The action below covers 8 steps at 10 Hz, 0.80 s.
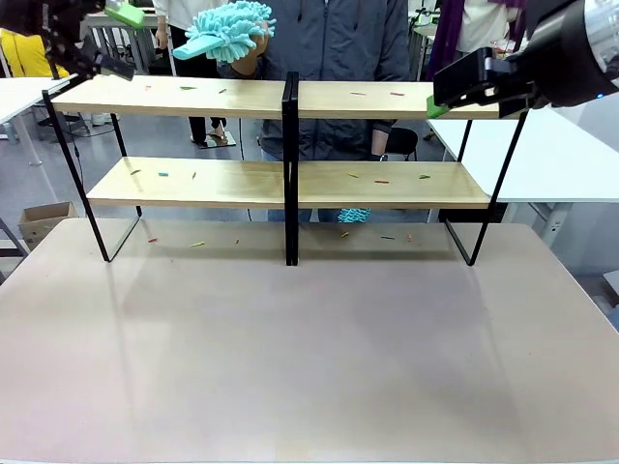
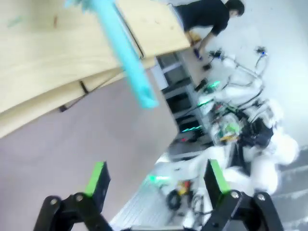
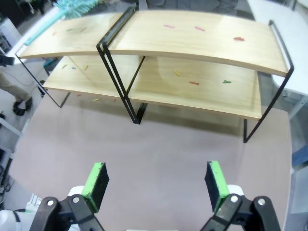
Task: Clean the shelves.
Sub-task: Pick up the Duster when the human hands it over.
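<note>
The shelves (image 1: 290,101) stand across the far half of the table, two light-wood boards in a black frame. Small coloured scraps (image 1: 382,181) lie on both boards. Behind them a person holds a fluffy teal duster (image 1: 227,29) above the top board's left half. My left gripper (image 1: 116,41) hangs open beyond the upper left corner; in its wrist view the gripper (image 2: 156,180) is empty, with the duster's handle (image 2: 126,55) ahead over the boards (image 2: 43,53). My right gripper (image 1: 455,92) is open by the top board's right end. From above, the right gripper (image 3: 155,185) looks down on the shelves (image 3: 202,45).
A few scraps (image 1: 197,244) lie on the beige tabletop (image 1: 309,358) under the rack. A second teal fluffy piece (image 1: 353,215) shows behind the lower board. White tables (image 1: 551,155) flank the scene, and a cardboard box (image 1: 44,220) sits on the floor at left.
</note>
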### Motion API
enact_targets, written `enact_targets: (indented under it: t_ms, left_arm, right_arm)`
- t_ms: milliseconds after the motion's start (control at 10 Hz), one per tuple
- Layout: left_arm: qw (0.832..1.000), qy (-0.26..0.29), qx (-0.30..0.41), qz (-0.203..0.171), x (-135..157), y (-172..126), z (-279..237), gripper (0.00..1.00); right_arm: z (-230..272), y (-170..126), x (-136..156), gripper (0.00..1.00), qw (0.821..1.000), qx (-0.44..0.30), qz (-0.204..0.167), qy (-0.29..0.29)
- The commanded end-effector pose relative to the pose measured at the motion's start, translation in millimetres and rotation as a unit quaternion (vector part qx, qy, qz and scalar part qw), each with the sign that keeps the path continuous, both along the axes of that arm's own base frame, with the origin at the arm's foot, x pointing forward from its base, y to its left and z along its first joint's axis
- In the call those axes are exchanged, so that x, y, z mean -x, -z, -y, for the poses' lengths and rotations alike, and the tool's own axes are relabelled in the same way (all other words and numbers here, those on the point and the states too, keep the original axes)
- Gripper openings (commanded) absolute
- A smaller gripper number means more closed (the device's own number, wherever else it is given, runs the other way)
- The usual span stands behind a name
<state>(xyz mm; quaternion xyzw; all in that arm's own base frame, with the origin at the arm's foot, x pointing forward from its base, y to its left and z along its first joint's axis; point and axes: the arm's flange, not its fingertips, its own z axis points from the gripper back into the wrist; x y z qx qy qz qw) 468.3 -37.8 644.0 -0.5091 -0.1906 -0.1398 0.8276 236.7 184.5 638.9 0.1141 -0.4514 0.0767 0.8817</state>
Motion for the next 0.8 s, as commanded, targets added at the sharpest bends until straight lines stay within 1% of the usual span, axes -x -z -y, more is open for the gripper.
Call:
enact_targets:
  t_ms: [0, 100, 200, 300, 400, 500, 600, 700]
  left_arm:
    - [0.996, 0.029, -0.048, 0.069, 22, -16, 24, 1.00]
    - [0.996, 0.029, -0.048, 0.069, 22, -16, 24, 1.00]
    - [1.000, -0.002, 0.000, -0.005, -5, 8, -7, 1.00]
    - [0.998, -0.014, 0.034, -0.044, -36, 11, -12, 1.00]
    - [0.993, -0.047, 0.085, -0.071, -74, 22, -19, 1.00]
    - [0.986, -0.068, 0.120, -0.090, -96, 30, -17, 1.00]
    - [0.982, -0.086, 0.143, -0.091, -112, 37, -13, 1.00]
    - [0.979, -0.082, 0.166, -0.089, -119, 40, -7, 1.00]
  right_arm:
    - [0, 1, 0, 1.00, 1.000, 0.000, 0.000, -0.001]
    - [0, 1, 0, 1.00, 1.000, 0.000, 0.000, -0.001]
    - [0, 1, 0, 1.00, 1.000, 0.000, 0.000, -0.001]
    - [0, 1, 0, 1.00, 1.000, 0.000, 0.000, -0.001]
    - [0, 1, 0, 1.00, 1.000, 0.000, 0.000, -0.001]
    - [0, 1, 0, 1.00, 1.000, 0.000, 0.000, -0.001]
    - [0, 1, 0, 1.00, 1.000, 0.000, 0.000, -0.001]
    - [0, 1, 0, 1.00, 1.000, 0.000, 0.000, -0.001]
